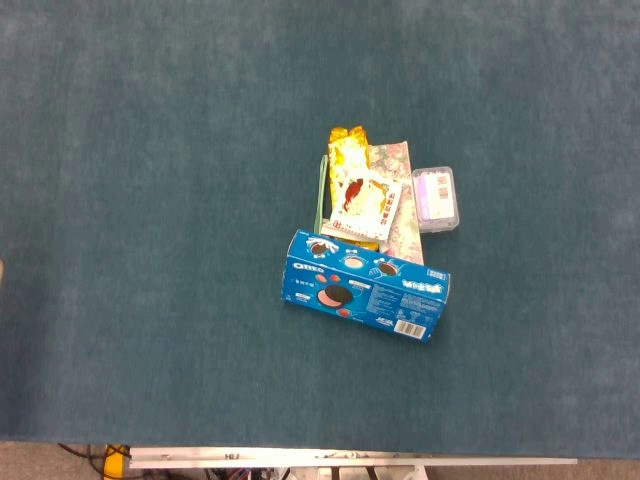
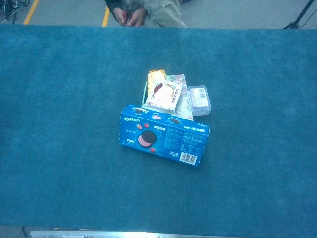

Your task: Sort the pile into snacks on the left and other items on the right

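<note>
A small pile lies in the middle of the blue table. Nearest me is a blue Oreo box (image 1: 366,287) (image 2: 164,135), standing on its long narrow side. Behind it a yellow-and-white snack packet (image 1: 359,196) (image 2: 161,91) rests on a floral pouch (image 1: 402,212) (image 2: 182,101), with a thin green item (image 1: 322,190) along the packet's left edge. A clear plastic case with purple contents (image 1: 438,198) (image 2: 199,99) sits at the pile's right. Neither of my hands shows in either view.
The teal carpeted table (image 1: 150,250) (image 2: 64,124) spreads wide on both sides of the pile. Its metal front edge (image 1: 350,460) runs along the bottom. A seated person (image 2: 143,11) is at the far side of the table.
</note>
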Robot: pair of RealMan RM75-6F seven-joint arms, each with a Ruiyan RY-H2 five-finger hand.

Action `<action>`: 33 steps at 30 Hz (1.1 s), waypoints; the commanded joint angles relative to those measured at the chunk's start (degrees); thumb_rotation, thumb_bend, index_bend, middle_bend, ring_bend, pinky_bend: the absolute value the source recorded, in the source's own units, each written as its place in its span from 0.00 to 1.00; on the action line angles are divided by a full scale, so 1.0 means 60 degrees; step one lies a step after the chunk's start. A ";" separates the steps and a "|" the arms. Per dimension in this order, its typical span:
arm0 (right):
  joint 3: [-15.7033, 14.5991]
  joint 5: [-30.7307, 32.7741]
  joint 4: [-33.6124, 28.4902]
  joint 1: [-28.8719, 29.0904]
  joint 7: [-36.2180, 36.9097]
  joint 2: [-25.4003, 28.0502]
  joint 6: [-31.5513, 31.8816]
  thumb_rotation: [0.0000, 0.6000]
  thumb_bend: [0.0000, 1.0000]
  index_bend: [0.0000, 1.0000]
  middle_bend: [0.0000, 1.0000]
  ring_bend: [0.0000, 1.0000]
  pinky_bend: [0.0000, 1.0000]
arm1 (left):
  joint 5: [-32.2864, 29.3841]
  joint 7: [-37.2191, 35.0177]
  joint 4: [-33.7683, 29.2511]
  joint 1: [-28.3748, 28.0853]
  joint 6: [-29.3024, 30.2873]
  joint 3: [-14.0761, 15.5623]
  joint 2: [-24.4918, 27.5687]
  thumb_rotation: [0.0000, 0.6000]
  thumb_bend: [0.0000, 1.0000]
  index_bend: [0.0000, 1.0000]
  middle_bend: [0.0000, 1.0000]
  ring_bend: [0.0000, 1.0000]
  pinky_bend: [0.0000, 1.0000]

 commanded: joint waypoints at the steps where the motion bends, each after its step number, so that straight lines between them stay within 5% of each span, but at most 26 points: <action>1: 0.0000 -0.0015 0.0021 -0.0010 -0.0001 -0.0016 0.0028 1.00 0.01 0.48 0.42 0.35 0.47 | 0.0005 -0.0003 0.0001 0.0000 -0.0006 0.0007 0.0003 1.00 0.33 0.14 0.20 0.16 0.19; 18: 0.0150 -0.0066 -0.0100 0.0063 0.0024 0.0150 0.0129 1.00 0.01 0.48 0.42 0.35 0.47 | 0.0498 -0.0249 -0.0071 -0.0485 -0.0522 -0.0028 0.0492 1.00 0.33 0.14 0.20 0.16 0.19; 33: 0.0582 0.0104 -0.0305 0.0643 -0.0085 0.0242 -0.0315 1.00 0.01 0.48 0.42 0.35 0.47 | 0.1270 -0.1446 -0.0683 -0.2078 -0.2531 -0.0097 0.0878 1.00 0.33 0.14 0.20 0.16 0.19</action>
